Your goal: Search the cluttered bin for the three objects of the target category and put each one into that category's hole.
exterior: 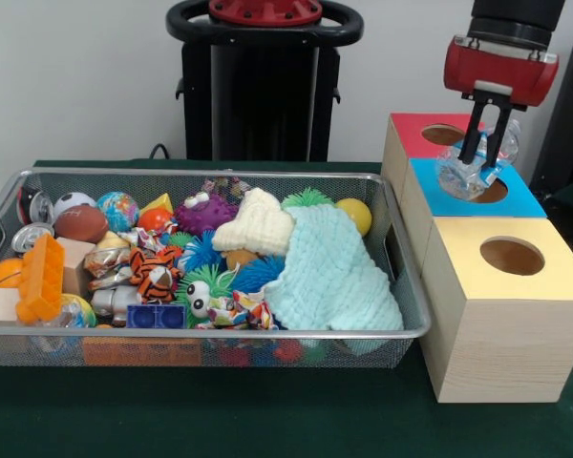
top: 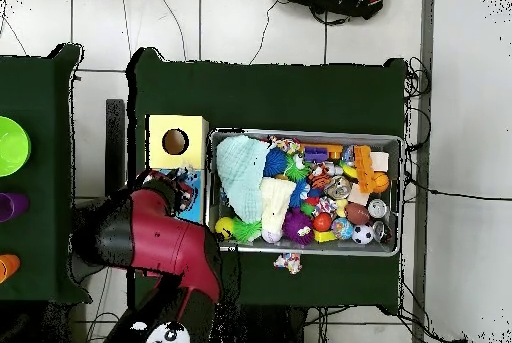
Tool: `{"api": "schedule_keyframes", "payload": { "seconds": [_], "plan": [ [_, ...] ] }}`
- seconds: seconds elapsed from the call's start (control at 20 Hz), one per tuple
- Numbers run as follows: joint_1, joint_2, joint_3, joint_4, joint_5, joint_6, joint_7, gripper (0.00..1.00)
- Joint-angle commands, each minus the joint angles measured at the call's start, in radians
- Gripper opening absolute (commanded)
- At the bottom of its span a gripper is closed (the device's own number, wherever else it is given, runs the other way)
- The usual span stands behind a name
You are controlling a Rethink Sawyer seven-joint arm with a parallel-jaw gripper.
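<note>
Gripper (exterior: 487,153) fingers closed round clear bottle (exterior: 463,175), just above blue box hole (exterior: 489,191); bottle looks light, thin-walled, crushable, slippery; mid-body pinch suits, gentle squeeze

Blue-top hole (exterior: 490,192): largely blocked by the clear bottle (exterior: 466,172) clamped in the tool (exterior: 485,151) just above it.
Red-top hole (exterior: 443,135): open, tool close beside it.
Yellow-top hole (exterior: 512,256): open, nothing above.
Bin (exterior: 210,332): packed; mint cloth (exterior: 330,277) covers the end nearest the boxes.
Bench (exterior: 267,415) front strip: bare.
</note>
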Motion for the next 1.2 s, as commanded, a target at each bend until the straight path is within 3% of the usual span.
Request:
{"api": "schedule_keyframes", "payload": {
  "seconds": [0.05, 0.6, 1.2],
  "plan": [
    [-0.024, -0.007, 0.149, 0.159, 0.026, -0.113, 0.257, 0.0],
    [-0.002, -0.002, 0.154, 0.198, 0.037, -0.161, 0.269, 0.0],
    [0.054, 0.019, 0.111, 0.183, 0.067, -0.139, 0.277, 0.0]
  ]
}}
